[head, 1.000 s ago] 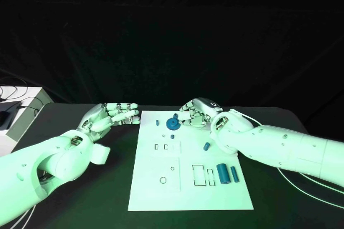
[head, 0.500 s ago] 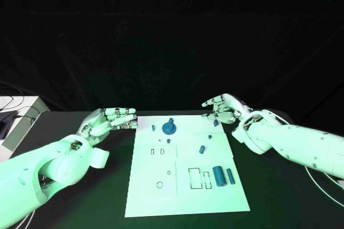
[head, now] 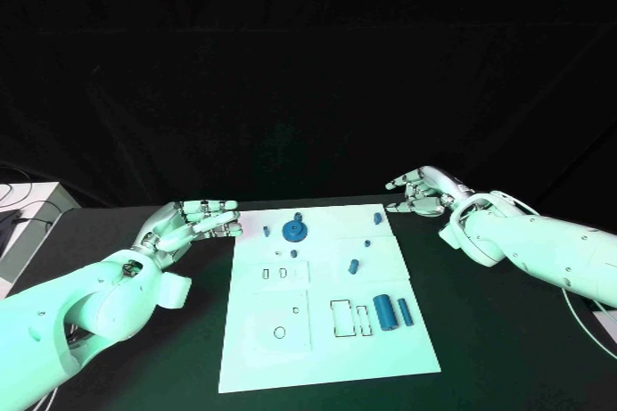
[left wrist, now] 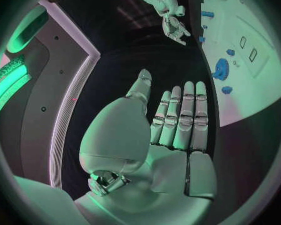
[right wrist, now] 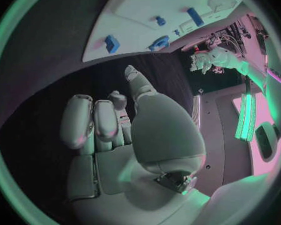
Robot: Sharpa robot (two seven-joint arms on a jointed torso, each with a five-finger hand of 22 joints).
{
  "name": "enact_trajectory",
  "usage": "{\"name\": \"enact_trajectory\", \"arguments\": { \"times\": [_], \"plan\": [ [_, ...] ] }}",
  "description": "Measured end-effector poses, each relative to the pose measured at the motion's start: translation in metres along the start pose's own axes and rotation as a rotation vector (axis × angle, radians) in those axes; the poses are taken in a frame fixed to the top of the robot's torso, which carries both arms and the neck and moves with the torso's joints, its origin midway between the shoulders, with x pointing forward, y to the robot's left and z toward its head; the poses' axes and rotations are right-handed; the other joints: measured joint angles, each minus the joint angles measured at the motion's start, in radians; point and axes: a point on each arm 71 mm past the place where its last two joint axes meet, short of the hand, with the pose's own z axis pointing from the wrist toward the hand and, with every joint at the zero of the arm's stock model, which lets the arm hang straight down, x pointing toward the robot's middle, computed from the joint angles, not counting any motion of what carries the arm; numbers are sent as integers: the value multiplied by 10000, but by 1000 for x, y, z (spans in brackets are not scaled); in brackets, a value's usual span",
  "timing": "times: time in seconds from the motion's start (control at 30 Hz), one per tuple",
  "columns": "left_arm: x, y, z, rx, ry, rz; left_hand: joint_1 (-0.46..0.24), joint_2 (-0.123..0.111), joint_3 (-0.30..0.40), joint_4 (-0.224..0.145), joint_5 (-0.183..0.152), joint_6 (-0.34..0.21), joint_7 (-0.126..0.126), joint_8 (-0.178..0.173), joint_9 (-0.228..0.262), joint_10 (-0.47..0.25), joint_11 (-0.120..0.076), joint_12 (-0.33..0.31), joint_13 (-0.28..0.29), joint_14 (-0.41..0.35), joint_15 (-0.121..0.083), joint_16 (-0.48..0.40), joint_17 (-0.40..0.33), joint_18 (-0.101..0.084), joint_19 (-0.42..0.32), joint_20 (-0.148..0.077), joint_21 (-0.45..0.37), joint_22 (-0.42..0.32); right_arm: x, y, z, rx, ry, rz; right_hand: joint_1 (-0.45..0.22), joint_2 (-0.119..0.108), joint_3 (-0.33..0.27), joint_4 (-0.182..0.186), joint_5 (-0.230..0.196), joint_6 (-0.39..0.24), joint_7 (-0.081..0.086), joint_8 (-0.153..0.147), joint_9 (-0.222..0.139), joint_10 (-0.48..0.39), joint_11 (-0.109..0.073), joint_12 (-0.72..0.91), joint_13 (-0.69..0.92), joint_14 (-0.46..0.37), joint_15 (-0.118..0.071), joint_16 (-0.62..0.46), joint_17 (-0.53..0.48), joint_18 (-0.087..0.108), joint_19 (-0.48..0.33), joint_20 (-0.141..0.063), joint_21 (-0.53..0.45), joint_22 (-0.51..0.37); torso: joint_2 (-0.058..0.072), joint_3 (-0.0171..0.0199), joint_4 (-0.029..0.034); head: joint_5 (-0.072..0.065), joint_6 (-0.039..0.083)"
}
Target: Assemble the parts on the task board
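The white task board (head: 328, 340) lies in the middle of the table. A blue gear (head: 293, 230) sits near its far edge, with a small blue part (head: 267, 232) to its left and another (head: 378, 218) to its right. A blue piece (head: 352, 267) lies mid-board, and two blue cylinders (head: 384, 310) lie near the right edge. My left hand (head: 193, 222) hovers off the board's far left corner, fingers straight and side by side, holding nothing. My right hand (head: 422, 193) hangs off the far right corner, fingers loosely bent, holding nothing. The left wrist view shows the gear (left wrist: 220, 69) beyond my left hand (left wrist: 178, 120).
Rectangular slots (head: 347, 317) and a round hole (head: 279, 333) are cut in the board's near half. A pale box (head: 26, 210) stands at the table's left edge. Black table (head: 514, 340) surrounds the board on both sides.
My right hand has come off the blue gear and drawn back to the right, off the board. The camera has shifted; my left hand stays beside the board's far left corner.
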Motion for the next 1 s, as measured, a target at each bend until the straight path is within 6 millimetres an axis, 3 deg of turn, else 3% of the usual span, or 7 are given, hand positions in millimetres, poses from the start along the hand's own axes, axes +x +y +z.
{"name": "enact_trajectory", "arguments": {
  "times": [0.37,0.67,1.0],
  "plan": [
    [-1,2,-1,-42,-61,7,0,0,0,0,0,0,0,0,0,0,0,0,-1,0,0,0,-2,-1,0,0,3,-1,15,-14,0,194,742,-500,54,-54,27,27,96,-91,19,0,1,-17,17,0,0,0,0,0,65,0,0,0,41,-1,8,-13,19,1,-80],
    [-2,2,-2,-52,-88,23,0,0,0,0,0,-1,0,0,0,-1,0,0,-1,-1,0,0,-3,0,0,0,5,-2,27,-15,3,208,1258,-741,54,-54,85,86,154,-150,44,0,1,-32,34,0,3,0,0,0,103,1,0,0,40,-3,16,-31,19,-27,-163],
    [-3,2,-2,-68,-117,35,0,0,-56,-56,0,-1,0,0,0,-1,0,0,0,-1,1,0,-4,0,-1,0,5,-3,35,-11,6,89,1518,-955,42,-33,97,98,195,-151,41,0,1,-31,36,0,45,0,-1,0,143,0,0,0,65,-4,12,-33,-7,46,-218]
  ]
}}
